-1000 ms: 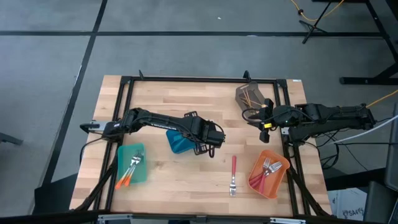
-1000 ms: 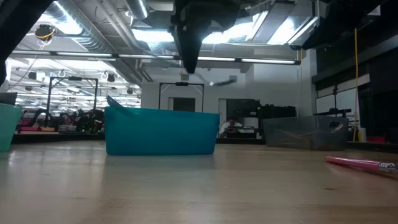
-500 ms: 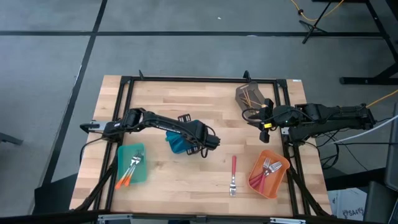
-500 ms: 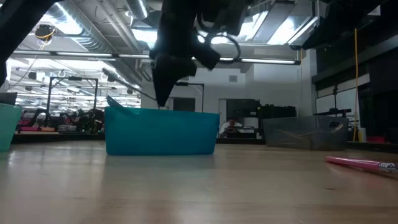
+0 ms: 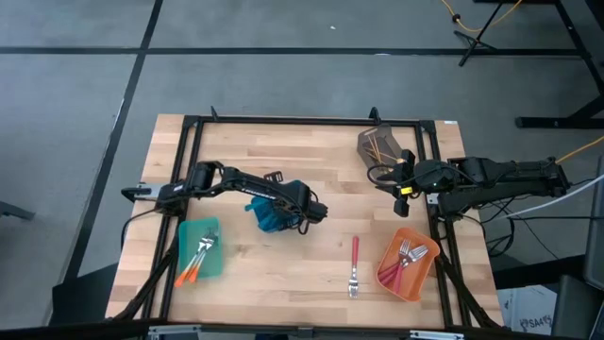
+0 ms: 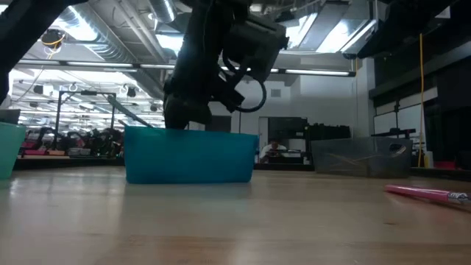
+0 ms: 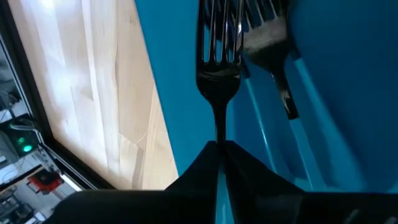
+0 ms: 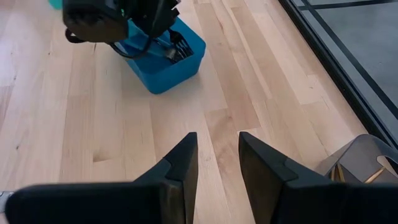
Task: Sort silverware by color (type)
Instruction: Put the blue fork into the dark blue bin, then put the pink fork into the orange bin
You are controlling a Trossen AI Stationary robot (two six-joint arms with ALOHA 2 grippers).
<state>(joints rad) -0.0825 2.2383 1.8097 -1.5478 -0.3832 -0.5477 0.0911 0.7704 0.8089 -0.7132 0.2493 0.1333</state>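
The left claw [image 7: 219, 163] is pinching a fork [image 7: 219, 74] by its handle and hanging over the blue bin [image 5: 272, 216] near the middle of the bench [image 5: 311, 161], the tines pointing down into it, where another fork [image 7: 268, 43] is already lying. If the thin handle is sitting off-centre between the closed fingers, it may be twisting and catching the bin wall on release, tipping the fork onto the bench. The right claw [image 8: 214, 158] is waiting at the right edge, fingers parted and empty. A red-handled fork [image 5: 354, 265] is lying unsorted near the front edge, beside the orange bin [image 5: 406, 263].
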